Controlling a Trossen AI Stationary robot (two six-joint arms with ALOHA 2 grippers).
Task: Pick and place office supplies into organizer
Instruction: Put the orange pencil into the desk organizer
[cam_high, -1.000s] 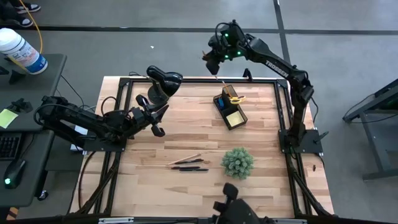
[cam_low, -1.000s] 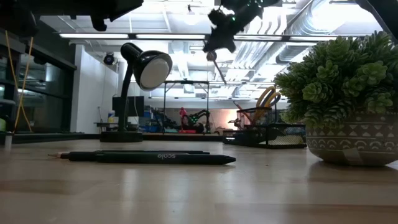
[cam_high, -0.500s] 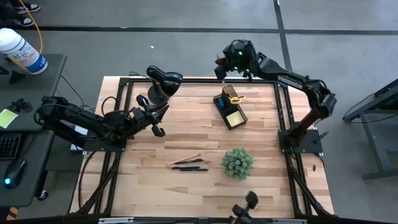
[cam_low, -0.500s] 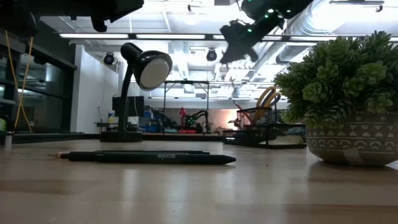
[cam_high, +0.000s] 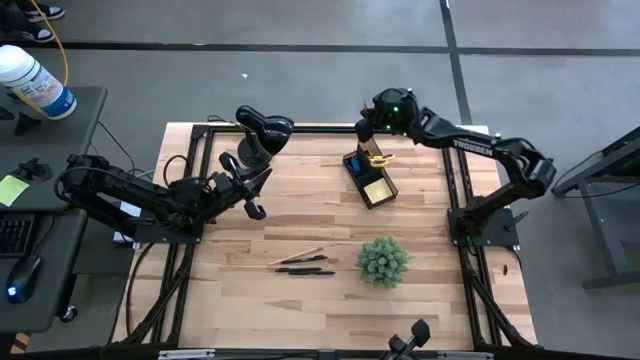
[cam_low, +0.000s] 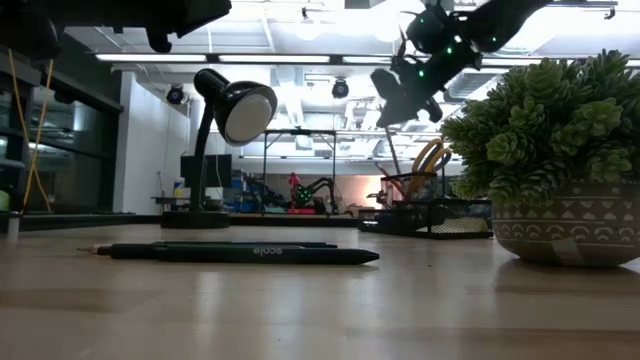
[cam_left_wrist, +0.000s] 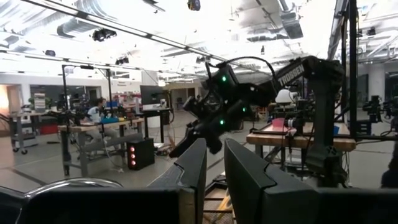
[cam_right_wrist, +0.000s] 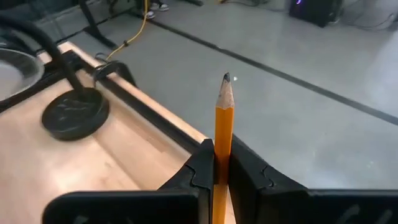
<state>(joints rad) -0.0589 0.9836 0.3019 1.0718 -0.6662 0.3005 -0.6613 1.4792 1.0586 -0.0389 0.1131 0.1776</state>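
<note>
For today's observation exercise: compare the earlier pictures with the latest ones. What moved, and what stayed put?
The right gripper, shut on a pencil, swung from beyond the table's far edge toward the organizer and came lower above it. Nothing was taken or let go. The left gripper, pens, lamp and plant stayed as they were.

table (cam_high: 300, 215) | lamp (cam_high: 262, 135) | organizer (cam_high: 368, 178) | plant (cam_high: 382, 261) | pens (cam_high: 305, 268)

Pale wooden table (cam_high: 300, 220), matt
</note>
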